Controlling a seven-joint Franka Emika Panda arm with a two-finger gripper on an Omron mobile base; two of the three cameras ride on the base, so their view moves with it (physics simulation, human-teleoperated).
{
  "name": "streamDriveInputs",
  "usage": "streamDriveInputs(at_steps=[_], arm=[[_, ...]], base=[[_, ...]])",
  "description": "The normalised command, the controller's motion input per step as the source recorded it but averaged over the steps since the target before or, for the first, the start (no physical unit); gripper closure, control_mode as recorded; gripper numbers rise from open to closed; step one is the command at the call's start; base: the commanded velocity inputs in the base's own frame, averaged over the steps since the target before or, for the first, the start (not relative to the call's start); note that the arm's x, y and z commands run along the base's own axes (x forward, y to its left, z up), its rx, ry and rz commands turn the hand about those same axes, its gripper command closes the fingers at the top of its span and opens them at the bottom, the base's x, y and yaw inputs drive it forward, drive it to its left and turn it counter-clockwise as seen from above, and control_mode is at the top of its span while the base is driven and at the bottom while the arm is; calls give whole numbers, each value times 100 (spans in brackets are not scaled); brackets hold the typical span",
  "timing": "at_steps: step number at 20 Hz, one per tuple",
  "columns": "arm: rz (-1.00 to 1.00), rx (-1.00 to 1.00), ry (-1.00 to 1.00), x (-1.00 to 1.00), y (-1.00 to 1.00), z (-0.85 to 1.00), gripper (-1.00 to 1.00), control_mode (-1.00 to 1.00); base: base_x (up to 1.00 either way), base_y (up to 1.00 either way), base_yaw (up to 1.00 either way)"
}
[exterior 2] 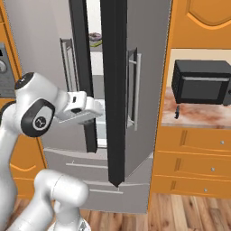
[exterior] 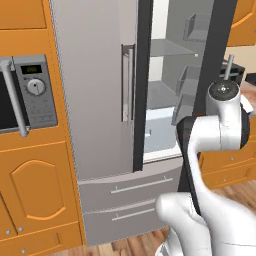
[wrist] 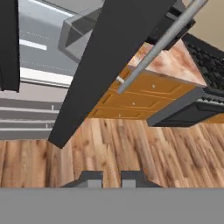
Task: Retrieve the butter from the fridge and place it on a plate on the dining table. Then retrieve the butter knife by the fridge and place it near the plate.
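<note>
Two base views show the fridge [exterior: 100, 100] with its right door swung open. From the right, a small dark butter knife [exterior 2: 177, 112] lies on the marbled surface [exterior 2: 198, 115] just before a black microwave [exterior 2: 200, 82]; the left view instead shows a grey microwave [exterior: 30, 92]. The claw [wrist: 111, 178] is open, holding nothing, above wood floor [wrist: 131, 153]. Something sits on an upper shelf, too cut off to identify as butter.

My arm [exterior: 215, 150] rises at the lower right, in front of the fridge [exterior: 100, 100]. Its right door stands open, showing pale shelves and door bins [exterior: 192, 80]; the left door is shut, its bar handle [exterior: 127, 82] upright. A microwave [exterior: 30, 92] sits left, among orange cabinets [exterior: 35, 185].
</note>
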Motion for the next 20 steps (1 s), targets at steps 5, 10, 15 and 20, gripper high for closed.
streamDriveInputs(at_steps=[5, 10, 15, 20], arm=[[0, -17, 31, 8, 54, 6, -100, -100], [0, -1, 14, 22, 4, -3, -100, -100], [1, 0, -1, 18, -1, -23, -100, -100], [8, -5, 0, 39, 16, -28, -100, -100]], base=[[0, 0, 0], [0, 0, 0], [0, 0, 0], [0, 0, 0]])
